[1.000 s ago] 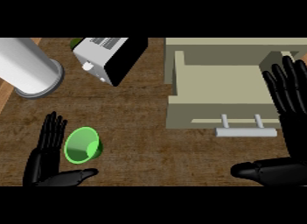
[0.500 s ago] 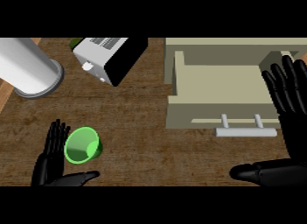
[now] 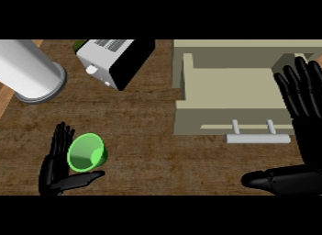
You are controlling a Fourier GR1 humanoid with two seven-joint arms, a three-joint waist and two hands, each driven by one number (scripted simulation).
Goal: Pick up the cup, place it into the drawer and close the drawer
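The left hand point(image 3: 60, 161), fingers spread, has been brought against the green cup point(image 3: 87, 153) (thumb now beneath it), so grasping seems imminent.

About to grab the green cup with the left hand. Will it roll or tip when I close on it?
The cup looks upright on the counter, its open mouth showing, but a nudge could tip it. It seems small, thin-walled and likely light, and probably stiff. The left hand brackets it, fingers along its left side and thumb in front, which should limit tipping.
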